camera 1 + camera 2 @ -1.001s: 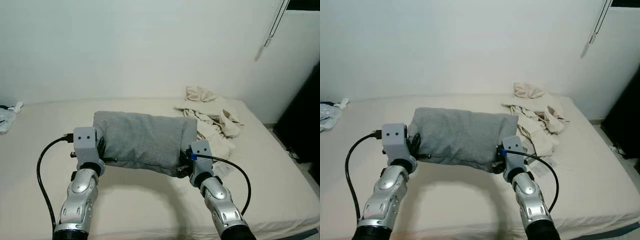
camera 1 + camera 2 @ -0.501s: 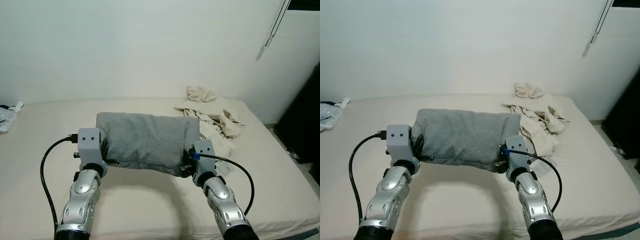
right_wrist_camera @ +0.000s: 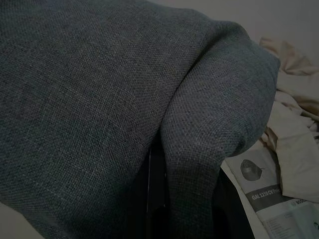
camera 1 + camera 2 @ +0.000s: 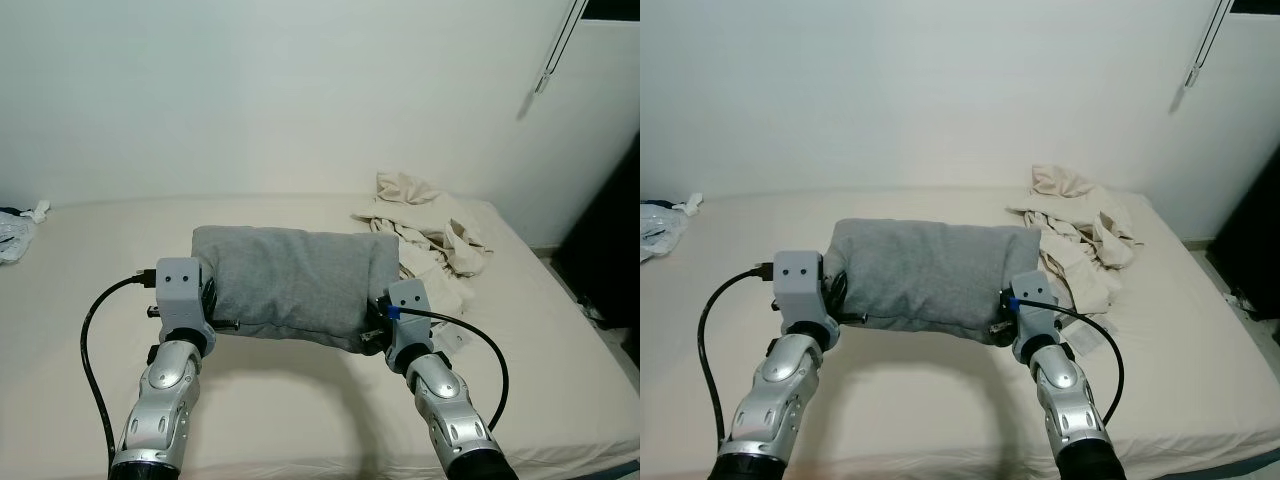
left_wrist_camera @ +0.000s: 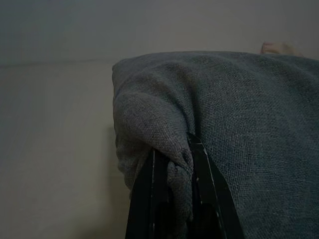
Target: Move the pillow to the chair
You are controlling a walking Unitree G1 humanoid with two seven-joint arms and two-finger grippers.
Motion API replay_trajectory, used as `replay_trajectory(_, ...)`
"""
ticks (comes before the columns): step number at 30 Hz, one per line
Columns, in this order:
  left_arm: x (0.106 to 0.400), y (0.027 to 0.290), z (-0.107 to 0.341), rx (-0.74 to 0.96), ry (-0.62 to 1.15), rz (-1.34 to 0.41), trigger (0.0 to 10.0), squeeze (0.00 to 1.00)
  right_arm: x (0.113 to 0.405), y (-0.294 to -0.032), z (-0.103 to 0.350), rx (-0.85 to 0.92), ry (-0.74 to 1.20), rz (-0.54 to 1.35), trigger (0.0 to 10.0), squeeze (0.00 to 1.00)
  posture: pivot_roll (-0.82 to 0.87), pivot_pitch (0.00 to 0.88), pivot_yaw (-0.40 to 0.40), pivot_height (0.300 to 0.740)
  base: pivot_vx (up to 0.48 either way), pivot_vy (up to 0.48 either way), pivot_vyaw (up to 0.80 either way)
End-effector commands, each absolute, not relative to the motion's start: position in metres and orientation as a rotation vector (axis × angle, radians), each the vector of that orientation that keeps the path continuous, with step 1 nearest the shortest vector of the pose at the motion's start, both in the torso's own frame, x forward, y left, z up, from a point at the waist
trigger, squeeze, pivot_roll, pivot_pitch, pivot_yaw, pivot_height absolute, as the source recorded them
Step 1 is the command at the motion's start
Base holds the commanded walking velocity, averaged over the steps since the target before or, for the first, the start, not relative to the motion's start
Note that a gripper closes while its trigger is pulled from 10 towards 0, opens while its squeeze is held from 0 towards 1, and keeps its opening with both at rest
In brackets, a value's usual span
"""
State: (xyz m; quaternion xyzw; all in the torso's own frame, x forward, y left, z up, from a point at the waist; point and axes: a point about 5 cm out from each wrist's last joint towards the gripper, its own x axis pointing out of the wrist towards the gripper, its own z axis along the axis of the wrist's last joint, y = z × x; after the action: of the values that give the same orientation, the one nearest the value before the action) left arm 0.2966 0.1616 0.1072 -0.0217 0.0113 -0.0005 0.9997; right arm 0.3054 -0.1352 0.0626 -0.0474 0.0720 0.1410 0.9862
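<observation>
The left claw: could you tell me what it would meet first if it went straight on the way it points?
The left claw is already shut on a fold of the grey pillow, so it would press further into it at once. Beyond lie the bed and probably the wall.

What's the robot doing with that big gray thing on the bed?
It is holding a gray pillow at both ends over the bed. The left gripper has pinched a fold of the pillow's fabric at one end, and the right gripper is clamped on a fold at the other end. A pile of crumpled cream cloth lies on the bed behind the pillow, on the robot's right. No chair can be made out yet.
</observation>
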Motion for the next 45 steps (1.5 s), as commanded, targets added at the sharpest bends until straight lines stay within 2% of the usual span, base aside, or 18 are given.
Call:
replay_trajectory(1, 0.2969, 0.1505, 0.1072, -0.042, 0.021, -0.059, 10.0, 0.00, 0.3071, -0.1275, 0.0662, -0.083, 0.129, 0.311, 10.0, 0.00, 0.03, 0.056, -0.019, 0.740, 0.000, 0.000, 0.00)
replay_trajectory(11, 0.2968, 0.1508, 0.1071, -0.050, 0.023, -0.059, 10.0, 0.00, 0.3077, -0.1274, 0.0664, -0.084, 0.129, 0.314, 10.0, 0.00, 0.03, 0.057, -0.022, 0.740, 0.000, 0.000, 0.00)
replay_trajectory(30, 0.2964, 0.1522, 0.1072, -0.046, 0.026, -0.062, 10.0, 0.00, 0.3070, -0.1260, 0.0657, -0.081, 0.130, 0.313, 10.0, 0.00, 0.03, 0.056, -0.016, 0.740, -0.308, 0.000, 0.00)
replay_trajectory(45, 0.2968, 0.1518, 0.1074, -0.032, 0.033, -0.080, 10.0, 0.00, 0.3040, -0.1249, 0.0634, -0.068, 0.132, 0.300, 10.0, 0.00, 0.03, 0.047, 0.004, 0.740, 0.000, 0.000, 0.00)
